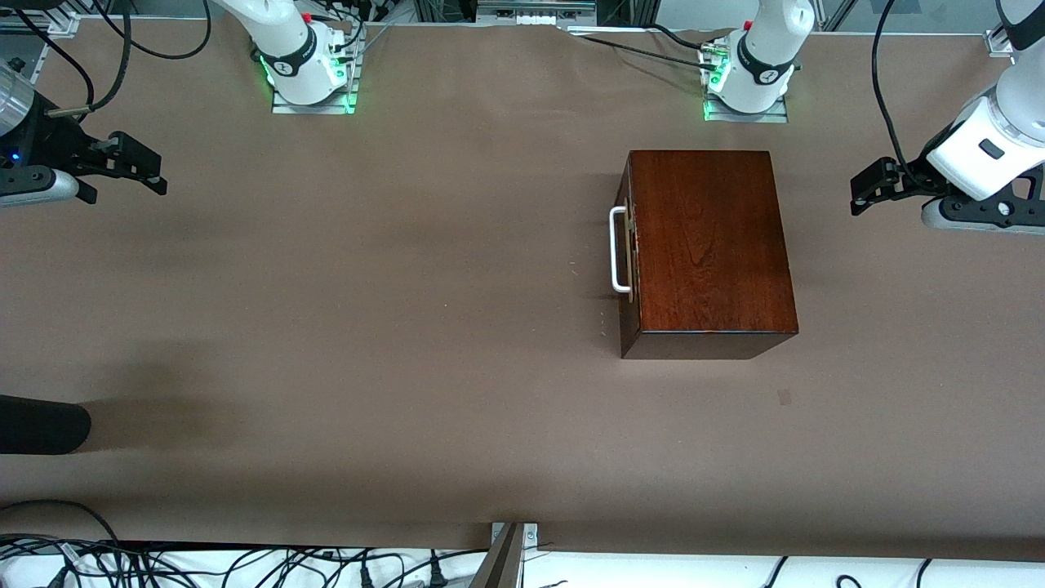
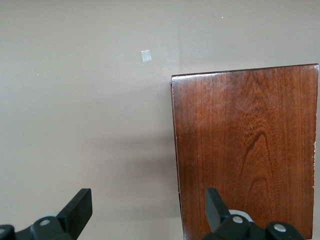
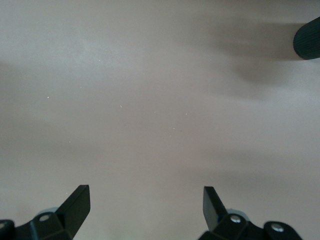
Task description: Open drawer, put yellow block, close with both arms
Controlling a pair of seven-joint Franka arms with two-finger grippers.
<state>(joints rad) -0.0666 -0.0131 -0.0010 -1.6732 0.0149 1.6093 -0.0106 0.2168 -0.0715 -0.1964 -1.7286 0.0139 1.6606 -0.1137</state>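
Observation:
The mahogany box [image 1: 706, 245] stands on the table toward the left arm's end. Its drawer is shut, and the drawer's dark front with the white loop handle [image 1: 619, 249] faces the right arm's end. The box top fills part of the left wrist view [image 2: 245, 150]. My left gripper [image 1: 857, 194] hangs open and empty over the table at the left arm's end, clear of the box; its jaws stand wide apart in its wrist view [image 2: 148, 207]. My right gripper [image 1: 131, 184] hangs open and empty over bare table at the right arm's end [image 3: 146, 205]. The yellow block is out of view.
A black rounded object [image 1: 41, 425] pokes in over the table at the right arm's end, nearer the front camera; it also shows in the right wrist view [image 3: 307, 37]. A small pale square mark [image 1: 784, 398] lies on the brown table cover near the box.

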